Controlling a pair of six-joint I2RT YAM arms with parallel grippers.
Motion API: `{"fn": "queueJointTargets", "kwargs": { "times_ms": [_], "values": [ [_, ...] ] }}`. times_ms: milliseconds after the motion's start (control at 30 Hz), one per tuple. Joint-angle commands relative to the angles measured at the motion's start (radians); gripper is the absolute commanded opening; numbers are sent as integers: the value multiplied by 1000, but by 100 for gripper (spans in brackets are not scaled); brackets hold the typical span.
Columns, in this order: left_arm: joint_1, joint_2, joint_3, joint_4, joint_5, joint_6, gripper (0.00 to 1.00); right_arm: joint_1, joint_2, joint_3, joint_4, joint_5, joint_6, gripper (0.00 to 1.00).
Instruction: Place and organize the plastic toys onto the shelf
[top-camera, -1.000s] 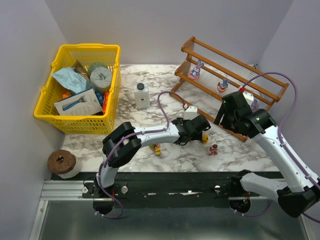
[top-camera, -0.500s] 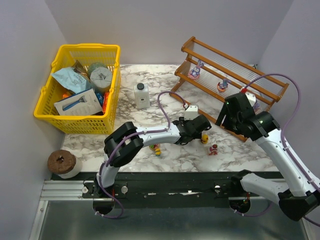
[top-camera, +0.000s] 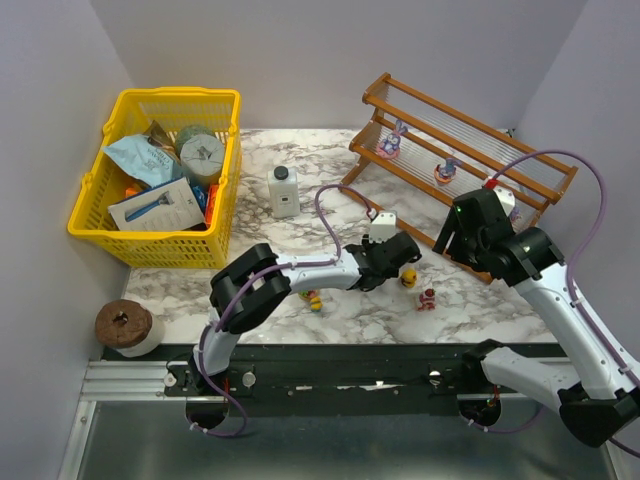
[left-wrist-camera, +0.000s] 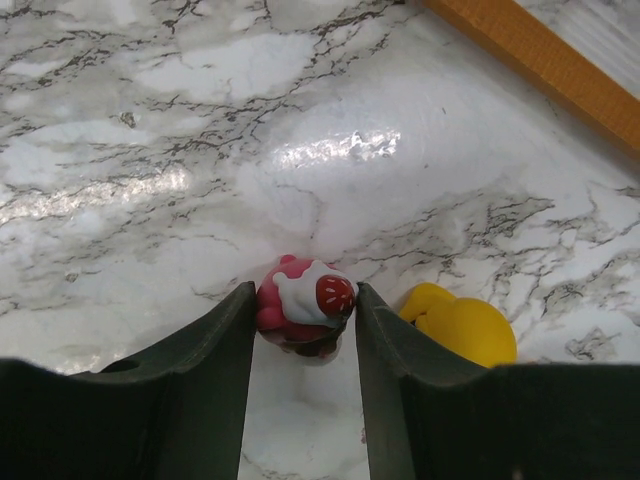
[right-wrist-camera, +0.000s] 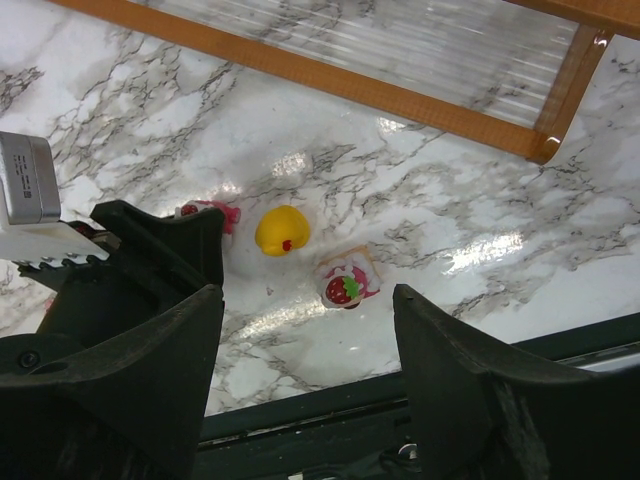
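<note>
On the marble top, my left gripper (left-wrist-camera: 305, 292) is shut on a pink-red toy (left-wrist-camera: 300, 322) with white cream and a strawberry; both jaws touch its sides. A yellow toy (left-wrist-camera: 465, 325) lies just right of it (top-camera: 408, 279). A strawberry-topped toy (right-wrist-camera: 345, 282) sits further right (top-camera: 427, 298), and another small toy (top-camera: 313, 299) lies in front of the left forearm. The shelf (top-camera: 470, 150) stands at the back right with two bunny figures (top-camera: 391, 142) (top-camera: 445, 170) on its lower tier. My right gripper (right-wrist-camera: 305, 310) hangs open high above the toys, in front of the shelf (top-camera: 465, 225).
A yellow mesh basket (top-camera: 222, 170) full of packets stands at the back left. A white bottle (top-camera: 284, 190) with a black cap stands between the basket and the shelf. A brown-topped roll (top-camera: 127, 327) sits at the near left corner.
My left gripper's jaws have come together onto the pink-red toy. The right arm has drifted slightly to the right, still open.
</note>
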Motion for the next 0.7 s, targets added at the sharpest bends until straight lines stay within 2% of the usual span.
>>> {"fn": "queueJointTargets", "kwargs": {
  "times_ms": [0,67,233,433,667],
  "values": [
    [-6,-18,-95,139,-61,53,36,-5,-15,-10,-23,30,3,76],
    [-6,-29,-129,228,-57,91,31,-6,-17,-7,-26,31,3,76],
    [-4,-52,-181,385,-14,240,27,-6,-17,14,-35,42,0,75],
    [2,-44,-186,479,66,359,23,-8,-15,40,-35,47,-5,75],
    [51,-50,-200,556,156,393,21,-12,-26,66,-43,58,-11,75]
  ]
}}
